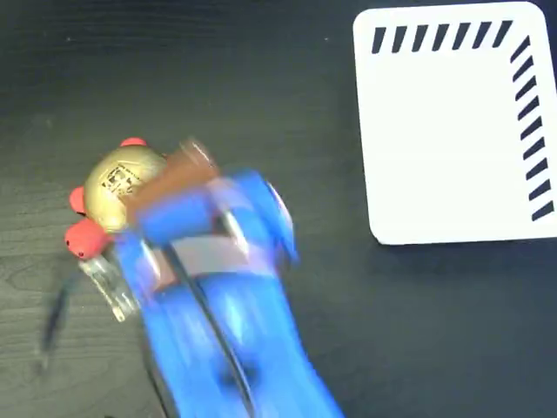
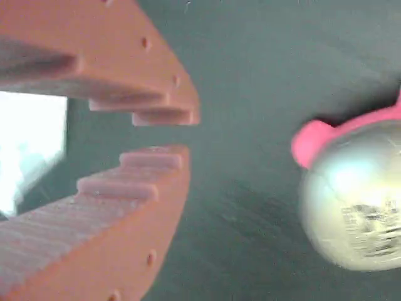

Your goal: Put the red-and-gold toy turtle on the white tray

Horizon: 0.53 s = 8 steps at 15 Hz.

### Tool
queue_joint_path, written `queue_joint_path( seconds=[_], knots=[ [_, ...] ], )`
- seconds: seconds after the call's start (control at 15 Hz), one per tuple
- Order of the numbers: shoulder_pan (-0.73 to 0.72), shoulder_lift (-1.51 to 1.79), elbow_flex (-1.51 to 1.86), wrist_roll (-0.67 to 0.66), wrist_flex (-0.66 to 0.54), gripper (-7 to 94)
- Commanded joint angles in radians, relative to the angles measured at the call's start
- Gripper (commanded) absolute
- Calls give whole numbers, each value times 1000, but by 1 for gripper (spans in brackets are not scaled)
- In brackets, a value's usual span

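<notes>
The red-and-gold toy turtle [image 1: 122, 181] lies on the dark table at the left of the fixed view, gold shell up and red limbs sticking out. My blue arm reaches in from the bottom edge, blurred. Its orange-brown gripper [image 1: 181, 168] sits at the turtle's right side, partly over the shell. In the wrist view the gripper [image 2: 185, 135] shows a narrow gap between its toothed jaws, with nothing in it. The turtle [image 2: 354, 213] lies off to the right of the jaws, not between them. The white tray [image 1: 444, 139] with black diagonal stripes lies at the top right, well away.
A small clear piece [image 1: 109, 283] shows just left of the arm, below the turtle. Dark wood-grain table [image 1: 261, 78] stretches between the turtle and the tray.
</notes>
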Motion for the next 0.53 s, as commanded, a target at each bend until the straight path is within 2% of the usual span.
queue_joint_path(
  seconds=[0.0, 0.27, 0.33, 0.47],
  knots=[
    [-34, -160, -215, -66, 69, 0],
    [-55, -356, -362, -172, 110, 2],
    [-57, -382, -403, -196, 127, 6],
    [-60, -419, -474, -252, 163, 20]
  ],
)
